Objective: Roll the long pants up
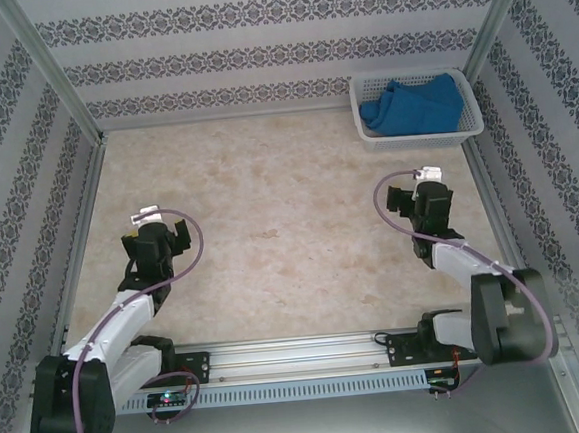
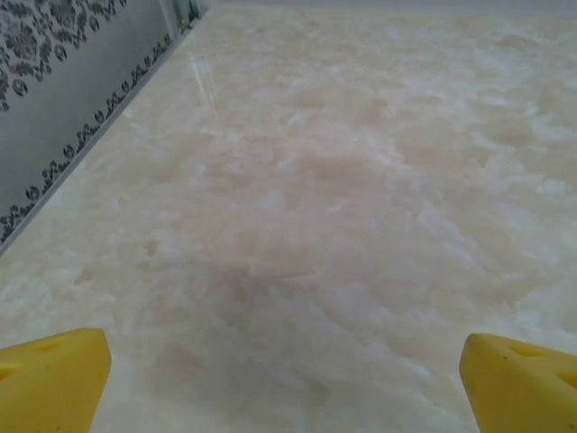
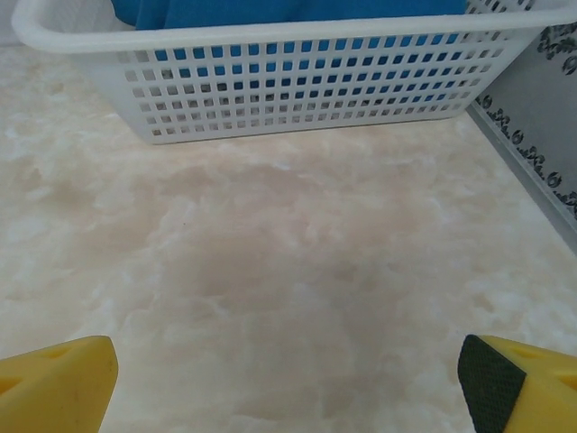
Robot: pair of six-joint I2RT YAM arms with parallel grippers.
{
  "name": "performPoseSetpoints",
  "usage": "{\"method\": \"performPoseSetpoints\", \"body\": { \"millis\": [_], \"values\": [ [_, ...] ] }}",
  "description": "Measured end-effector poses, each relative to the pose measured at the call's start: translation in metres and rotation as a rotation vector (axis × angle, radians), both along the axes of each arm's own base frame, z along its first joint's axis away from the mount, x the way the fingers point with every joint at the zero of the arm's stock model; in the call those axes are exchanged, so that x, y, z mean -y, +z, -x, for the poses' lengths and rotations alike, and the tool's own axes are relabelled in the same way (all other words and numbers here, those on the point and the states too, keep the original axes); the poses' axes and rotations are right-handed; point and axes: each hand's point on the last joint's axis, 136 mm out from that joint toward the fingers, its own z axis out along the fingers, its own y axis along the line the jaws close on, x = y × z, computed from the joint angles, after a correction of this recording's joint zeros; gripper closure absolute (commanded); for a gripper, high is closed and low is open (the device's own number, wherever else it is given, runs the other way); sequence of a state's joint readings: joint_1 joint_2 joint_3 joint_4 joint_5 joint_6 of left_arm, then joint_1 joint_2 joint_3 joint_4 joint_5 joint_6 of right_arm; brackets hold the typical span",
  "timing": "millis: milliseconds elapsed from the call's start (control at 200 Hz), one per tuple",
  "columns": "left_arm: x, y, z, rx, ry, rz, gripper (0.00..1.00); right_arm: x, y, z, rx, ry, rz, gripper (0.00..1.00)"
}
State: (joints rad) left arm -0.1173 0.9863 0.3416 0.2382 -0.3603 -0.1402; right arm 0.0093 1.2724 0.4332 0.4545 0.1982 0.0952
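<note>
The long pants (image 1: 411, 107) are a bunched royal-blue heap inside the white basket (image 1: 419, 136) at the table's far right corner. In the right wrist view the blue cloth (image 3: 270, 11) shows over the basket's rim (image 3: 270, 36), a short way ahead of my right gripper (image 3: 288, 379). That gripper (image 1: 416, 192) stands open with bare table between its yellow fingertips (image 3: 54, 379). My left gripper (image 1: 155, 229) is at the near left, far from the basket, also open (image 2: 288, 379) over bare table, its yellow fingertips (image 2: 50, 374) wide apart.
The marble-patterned table top (image 1: 270, 218) stretches between the arms and the basket. Patterned walls close in the left (image 2: 63, 90), back and right (image 3: 550, 117) sides. A metal rail (image 1: 301, 361) with the arm bases runs along the near edge.
</note>
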Motion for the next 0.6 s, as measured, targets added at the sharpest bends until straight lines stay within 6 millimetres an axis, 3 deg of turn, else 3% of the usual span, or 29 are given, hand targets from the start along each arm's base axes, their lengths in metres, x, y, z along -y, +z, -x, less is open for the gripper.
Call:
{"method": "performPoseSetpoints", "body": {
  "millis": [230, 465, 600],
  "values": [
    [0.005, 0.000, -0.016, 0.060, -0.061, -0.027, 0.00, -0.011, -0.017, -0.019, 0.016, 0.039, 0.021, 0.02],
    [0.020, -0.032, -0.054, -0.014, -0.178, -0.021, 0.00, -0.018, -0.011, -0.025, 0.089, 0.065, 0.035, 0.02],
    [0.032, -0.045, -0.070, -0.046, -0.250, -0.013, 0.00, -0.018, -0.019, -0.022, 0.093, 0.062, 0.035, 0.02]
  ]
}}
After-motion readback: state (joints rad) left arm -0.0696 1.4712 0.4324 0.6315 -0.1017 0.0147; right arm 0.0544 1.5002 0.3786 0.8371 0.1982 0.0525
